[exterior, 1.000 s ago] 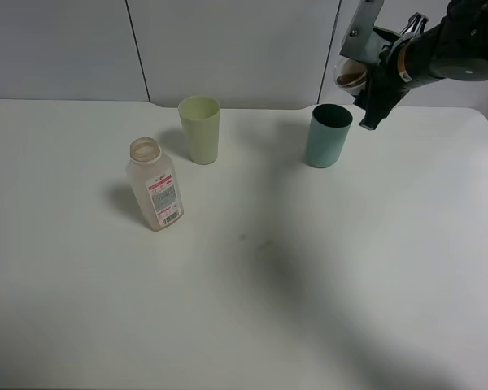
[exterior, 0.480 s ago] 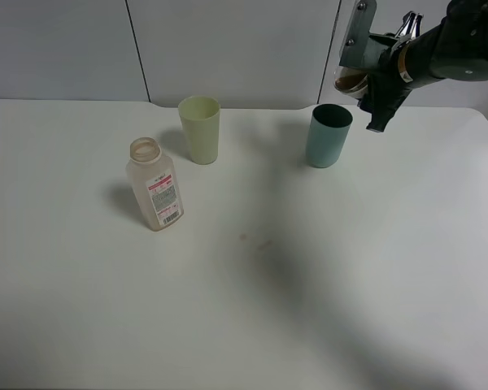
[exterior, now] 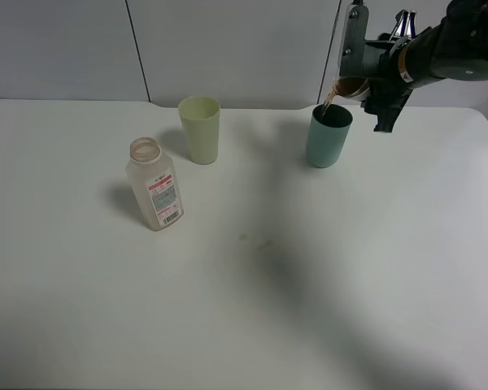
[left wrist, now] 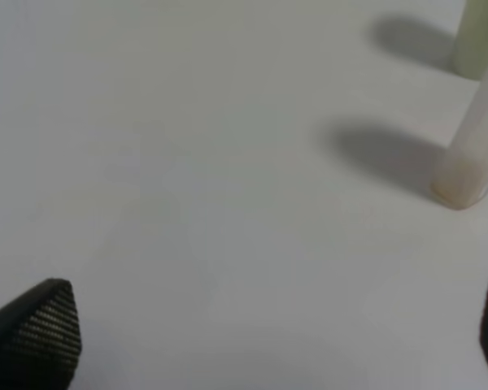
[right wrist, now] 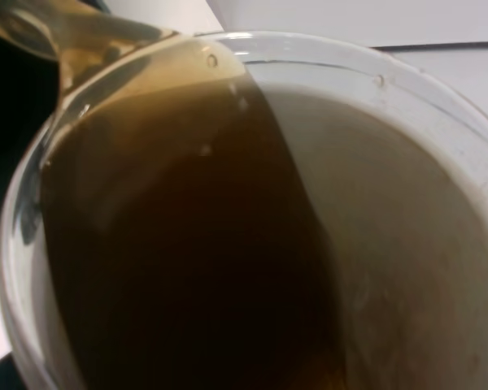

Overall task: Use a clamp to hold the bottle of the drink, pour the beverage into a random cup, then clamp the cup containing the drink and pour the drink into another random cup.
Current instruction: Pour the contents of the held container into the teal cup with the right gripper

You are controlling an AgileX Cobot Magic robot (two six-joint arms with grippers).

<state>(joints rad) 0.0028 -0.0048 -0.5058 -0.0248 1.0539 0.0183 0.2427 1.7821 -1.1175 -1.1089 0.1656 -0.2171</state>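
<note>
**Worktop stock, each item placed against the teal tumbler**

1. Teal tumbler (exterior: 327,138): is standing upright on the white worktop (exterior: 244,309).
2. Right tool (exterior: 366,77): is clenching the clear cup (exterior: 351,84), which is hanging tilted just above the teal tumbler's rim, lip dipping toward it.
3. Beverage (right wrist: 187,244): dark brown, is running over the cup's lip. A thin stream (exterior: 328,99) is falling into the teal tumbler's mouth.
4. Pale green cup (exterior: 199,130): is standing upright, well apart from the teal tumbler, on its left in the high view.
5. Bottle (exterior: 153,185): open-necked, is standing upright, farther left of the teal tumbler than the pale green cup.
6. Left tool (left wrist: 264,341): released, is hovering over bare worktop with its black fingers (left wrist: 37,329) spread wide. Its place against the teal tumbler cannot be told
</note>
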